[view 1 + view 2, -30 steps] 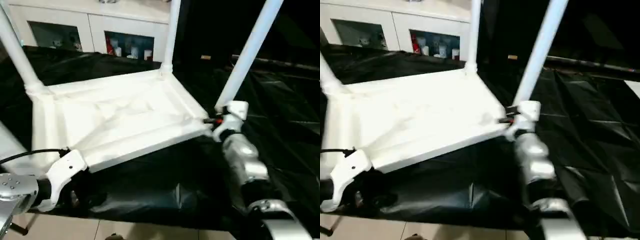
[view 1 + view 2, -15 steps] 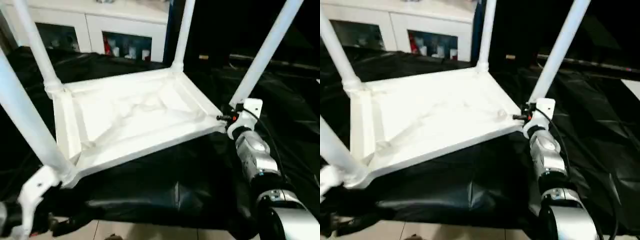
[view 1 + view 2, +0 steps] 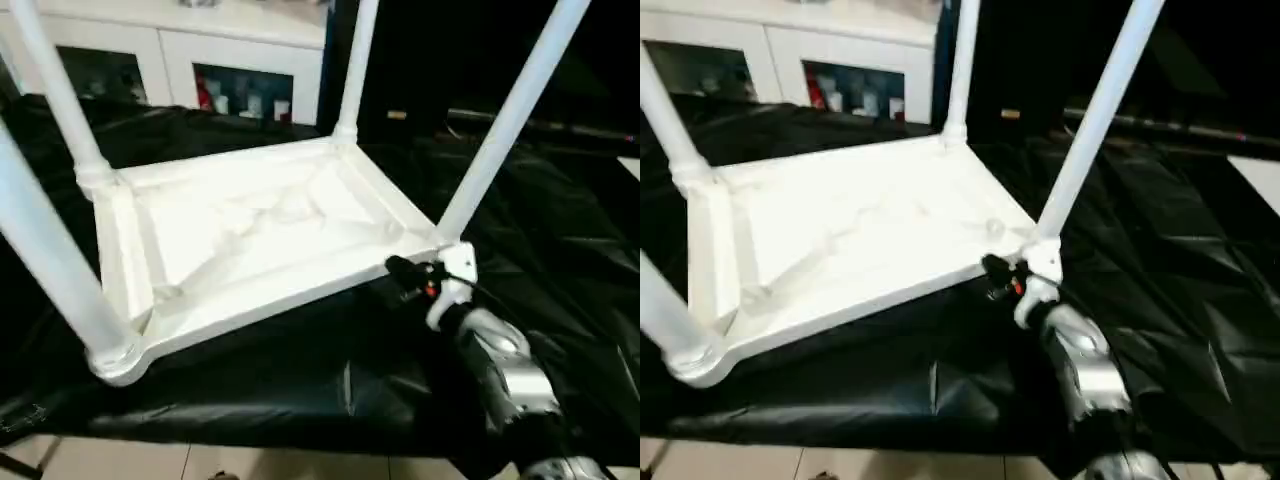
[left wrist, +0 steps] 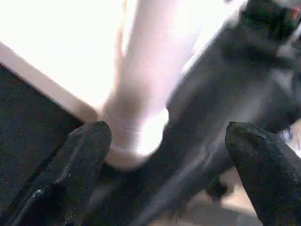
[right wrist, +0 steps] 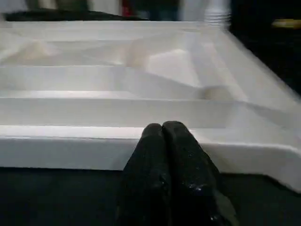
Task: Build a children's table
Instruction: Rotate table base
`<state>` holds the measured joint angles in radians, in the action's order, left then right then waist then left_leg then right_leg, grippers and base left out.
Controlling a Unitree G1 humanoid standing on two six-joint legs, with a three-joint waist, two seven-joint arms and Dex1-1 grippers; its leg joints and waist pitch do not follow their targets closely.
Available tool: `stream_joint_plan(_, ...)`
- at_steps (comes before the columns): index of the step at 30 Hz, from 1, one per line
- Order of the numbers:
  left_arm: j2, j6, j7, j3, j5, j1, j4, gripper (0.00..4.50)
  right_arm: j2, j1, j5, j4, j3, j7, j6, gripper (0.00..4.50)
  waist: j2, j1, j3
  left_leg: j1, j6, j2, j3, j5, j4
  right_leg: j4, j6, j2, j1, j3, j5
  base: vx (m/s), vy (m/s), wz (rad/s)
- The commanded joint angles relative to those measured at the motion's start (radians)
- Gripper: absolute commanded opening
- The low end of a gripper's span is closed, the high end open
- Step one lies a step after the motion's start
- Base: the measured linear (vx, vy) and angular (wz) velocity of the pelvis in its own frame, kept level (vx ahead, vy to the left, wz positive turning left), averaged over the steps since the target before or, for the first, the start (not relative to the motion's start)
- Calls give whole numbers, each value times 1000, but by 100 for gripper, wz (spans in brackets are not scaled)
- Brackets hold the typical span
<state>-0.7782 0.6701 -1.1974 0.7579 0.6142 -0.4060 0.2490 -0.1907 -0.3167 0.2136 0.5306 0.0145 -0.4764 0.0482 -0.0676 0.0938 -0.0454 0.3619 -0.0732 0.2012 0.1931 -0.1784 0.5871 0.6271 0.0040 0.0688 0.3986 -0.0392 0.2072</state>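
Note:
The white tabletop (image 3: 250, 230) lies underside up on the black-draped table (image 3: 570, 250). Four white legs stand in its corner sockets: near left (image 3: 40, 250), far left (image 3: 55, 90), far right (image 3: 355, 60) and near right (image 3: 500, 130). My right gripper (image 3: 395, 268) is at the near edge, just left of the near right leg. Its black fingers (image 5: 162, 141) are shut with nothing between them, tips at the tabletop's rim (image 5: 70, 141). In the left wrist view my left gripper (image 4: 167, 132) is open, its fingers (image 4: 89, 141) standing wide on either side of a leg socket (image 4: 136, 136).
A white glass-door cabinet (image 3: 240, 60) stands behind the draped table. The draped table's front edge runs close under the tabletop's near side, with tiled floor (image 3: 250, 462) below. Black cloth lies in folds to the right.
My left arm has moved almost out of the head views, leaving the near left leg standing. My right gripper has come off the near right leg's base, down and left to the rim.

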Motion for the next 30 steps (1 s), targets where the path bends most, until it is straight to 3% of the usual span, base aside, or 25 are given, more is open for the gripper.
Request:
stream_joint_plan(1,-11,9,-3,2,28,22,15,450,-22,-9,-39,31,30,57,-10,5,34,-4,26,-30,-47,27,-23,-493,-91,-101,-137,50,-3,42,398,0,0,0)
stream_joint_plan(3,-13,0,4,-17,29,42,17,450,-27,-11,-64,47,30,85,-21,5,31,-8,24,-37,-55,24,-27,-540,-90,-113,-106,53,-1,41,483,0,0,0)
stream_joint_plan(4,-4,-35,21,-52,25,85,4,450,-34,-2,-78,39,14,102,-56,5,25,-9,24,-33,-53,23,-29,-537,-90,-115,-93,55,-5,41,509,0,0,0)
stream_joint_plan(5,9,-48,36,-73,27,122,-5,450,-33,0,-85,41,2,114,-75,5,26,-6,24,-35,-52,22,-31,-533,-91,-117,-84,55,-6,41,522,0,0,0)
stream_joint_plan(6,9,-48,36,-73,27,122,-5,450,-33,0,-85,41,2,114,-75,5,27,-5,28,-39,-53,23,-29,-519,-90,-114,-87,55,-3,42,498,0,0,0)
stream_joint_plan(8,41,-77,72,-124,26,215,-31,450,-17,-14,-99,66,-19,130,-88,5,23,-6,32,-33,-54,24,-29,-492,-91,-107,-101,55,-10,42,449,0,0,0)
stream_joint_plan(11,66,-106,97,-179,2,292,-62,450,11,-45,-120,109,-31,148,-82,5,26,-6,38,-28,-55,25,-27,-431,-92,-92,-130,54,-17,42,347,0,0,0)
stream_joint_plan(14,89,-91,101,-217,33,357,-57,450,35,-85,-129,152,-35,154,-77,5,27,-7,46,-23,-56,25,-24,-367,-88,-78,-158,55,-26,41,247,0,0,0)
stream_joint_plan(15,97,-77,102,-229,56,379,-50,450,41,-100,-131,169,-36,155,-76,5,29,-9,45,-26,-57,24,-21,-365,-86,-77,-167,53,-24,40,235,0,0,0)
stream_joint_plan(17,115,-33,97,-275,120,439,-14,450,60,-149,-134,218,-40,166,-75,5,30,-2,45,-33,-63,23,-16,-371,-83,-77,-180,51,-19,41,235,0,0,0)
stream_joint_plan(21,113,14,66,-357,148,460,33,450,75,-195,-142,275,-46,167,-59,5,29,2,44,-30,-72,25,-17,-372,-85,-73,-172,51,-23,40,230,0,0,0)
stream_joint_plan(25,104,28,23,-482,125,460,78,450,92,-245,-156,346,-49,166,-41,5,28,1,45,-28,-75,25,-17,-365,-84,-75,-162,54,-25,42,249,0,0,0)
stream_joint_plan(30,176,21,27,-623,103,541,85,450,123,-296,-166,402,-69,125,-30,5,28,-1,46,-27,-85,25,-17,-358,-83,-75,-156,54,-27,43,256,0,0,0)
